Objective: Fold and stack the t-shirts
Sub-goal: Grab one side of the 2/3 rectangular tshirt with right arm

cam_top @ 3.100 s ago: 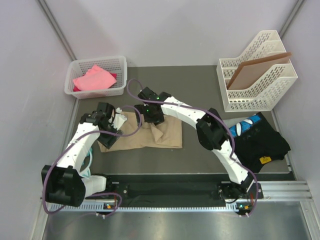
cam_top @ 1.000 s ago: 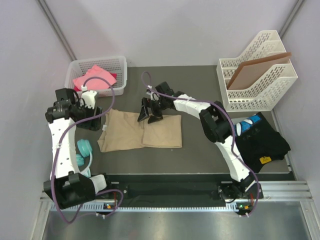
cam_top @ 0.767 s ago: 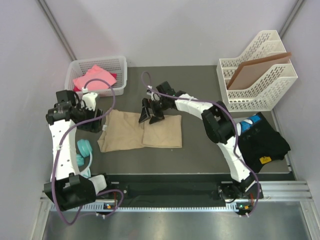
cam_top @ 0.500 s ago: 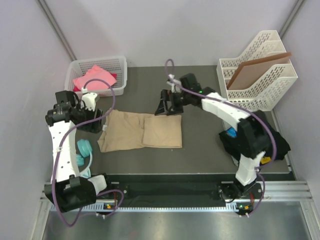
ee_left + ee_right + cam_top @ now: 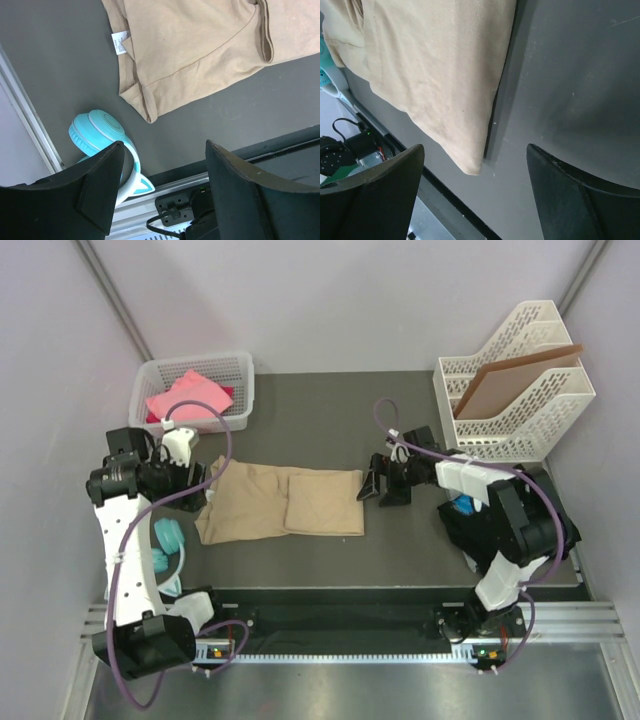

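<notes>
The tan t-shirt (image 5: 280, 502) lies flat mid-table, its right part folded over itself. It also shows in the left wrist view (image 5: 200, 45) with its white neck label (image 5: 120, 42), and in the right wrist view (image 5: 435, 75). My left gripper (image 5: 200, 485) is open and empty at the shirt's left edge, above the table (image 5: 162, 165). My right gripper (image 5: 382, 485) is open and empty just right of the shirt's right edge (image 5: 475, 155). A pink shirt (image 5: 188, 395) lies in the basket. A black shirt (image 5: 525, 520) over a blue one (image 5: 462, 505) lies at the right.
A white basket (image 5: 240, 370) stands at the back left. A white file rack (image 5: 520, 435) with a brown board (image 5: 510, 380) stands at the back right. A teal round object (image 5: 165, 538) (image 5: 100, 132) lies near the shirt's left corner. A metal rail runs along the front edge.
My right gripper has moved off the tan shirt to the right, open. My left gripper has risen at the shirt's left edge. The shirt now lies flat and folded.
</notes>
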### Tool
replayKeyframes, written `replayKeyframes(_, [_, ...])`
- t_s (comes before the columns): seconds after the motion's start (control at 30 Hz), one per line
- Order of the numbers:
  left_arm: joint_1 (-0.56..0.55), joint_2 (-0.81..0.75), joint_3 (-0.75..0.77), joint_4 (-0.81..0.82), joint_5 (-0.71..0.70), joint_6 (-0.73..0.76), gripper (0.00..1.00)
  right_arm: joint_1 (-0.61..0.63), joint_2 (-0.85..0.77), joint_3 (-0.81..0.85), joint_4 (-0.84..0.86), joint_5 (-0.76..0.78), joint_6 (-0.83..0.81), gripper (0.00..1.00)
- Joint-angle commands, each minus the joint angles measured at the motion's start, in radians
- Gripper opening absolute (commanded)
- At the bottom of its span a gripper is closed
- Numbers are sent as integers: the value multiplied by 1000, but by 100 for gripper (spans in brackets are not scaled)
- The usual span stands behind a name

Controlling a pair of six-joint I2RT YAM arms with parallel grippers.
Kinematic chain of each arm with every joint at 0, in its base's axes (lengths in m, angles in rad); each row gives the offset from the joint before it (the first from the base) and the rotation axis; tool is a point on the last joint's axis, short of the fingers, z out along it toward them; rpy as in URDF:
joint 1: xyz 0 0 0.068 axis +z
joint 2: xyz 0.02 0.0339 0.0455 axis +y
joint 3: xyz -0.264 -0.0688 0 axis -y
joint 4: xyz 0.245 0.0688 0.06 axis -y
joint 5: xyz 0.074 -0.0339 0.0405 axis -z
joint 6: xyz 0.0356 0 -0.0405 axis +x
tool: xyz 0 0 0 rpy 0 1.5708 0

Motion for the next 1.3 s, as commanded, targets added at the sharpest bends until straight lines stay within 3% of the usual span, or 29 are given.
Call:
replayKeyframes(0.0, [6, -36, 45, -41, 35, 5, 71, -12, 32, 6, 118, -48, 4, 82])
replayKeyframes(0.3, [6, -52, 34, -44, 16, 2, 72, -19, 159, -57, 346, -183, 120, 76])
replayKeyframes(0.63, [5, -35, 65, -56, 1, 1, 72, 13, 281, -166, 607, -197, 284, 65])
replayKeyframes(0.73, [6, -36, 77, -58, -8, 5, 72, 25, 295, -178, 638, -192, 305, 55])
replayKeyframes(0.87, [5, -36, 86, -67, -10, 7, 72, 28, 295, -189, 659, -180, 321, 34])
replayKeyframes(1.03, [6, -47, 91, -76, -14, 16, 72, 25, 288, -197, 667, -183, 326, 21])
replayKeyframes(1.17, [6, -55, 95, -85, -19, 25, 72, 4, 230, -206, 604, -166, 289, 3])
replayKeyframes(1.27, [6, -58, 100, -90, -19, 27, 72, -30, 166, -191, 506, -142, 239, 0])
